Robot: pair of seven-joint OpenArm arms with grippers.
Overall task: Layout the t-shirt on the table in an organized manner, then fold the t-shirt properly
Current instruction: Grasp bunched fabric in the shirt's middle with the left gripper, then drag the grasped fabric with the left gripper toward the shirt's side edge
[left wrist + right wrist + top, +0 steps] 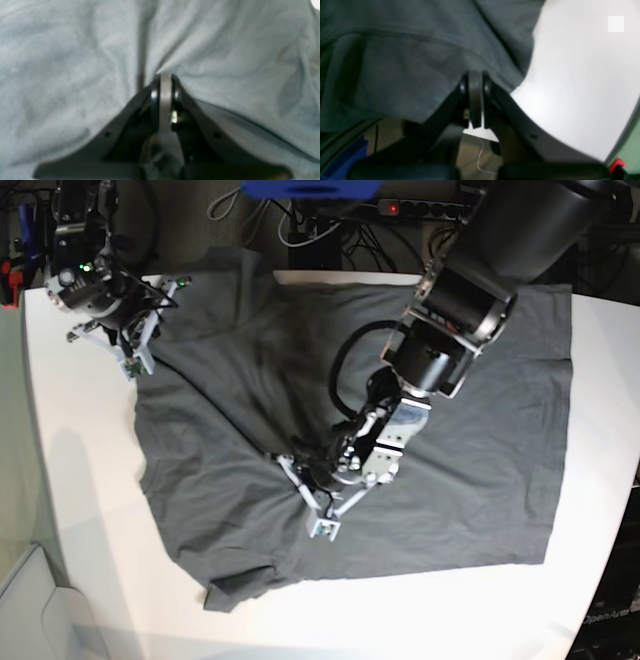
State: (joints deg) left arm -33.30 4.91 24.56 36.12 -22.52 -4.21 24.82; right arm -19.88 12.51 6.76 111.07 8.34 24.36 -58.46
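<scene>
we see the wrinkly charcoal-grey cotton t-shirt (470, 450) spread over the glossy white bench (80, 440). our left hand (312, 502) pinches cloth mid-shirt, and our right hand (133, 358) hovers empty above its edge.

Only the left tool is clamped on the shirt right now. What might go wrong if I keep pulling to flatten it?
1. The left tool pinches the dark charcoal-grey cotton t-shirt mid-body, not at an edge; pulling there may bunch more wrinkles.
2. The right tool hovers empty above the glossy white table; dragging outward with the left one might slide fabric off.
3. The bottom-left corner is folded under and may stay creased.
</scene>
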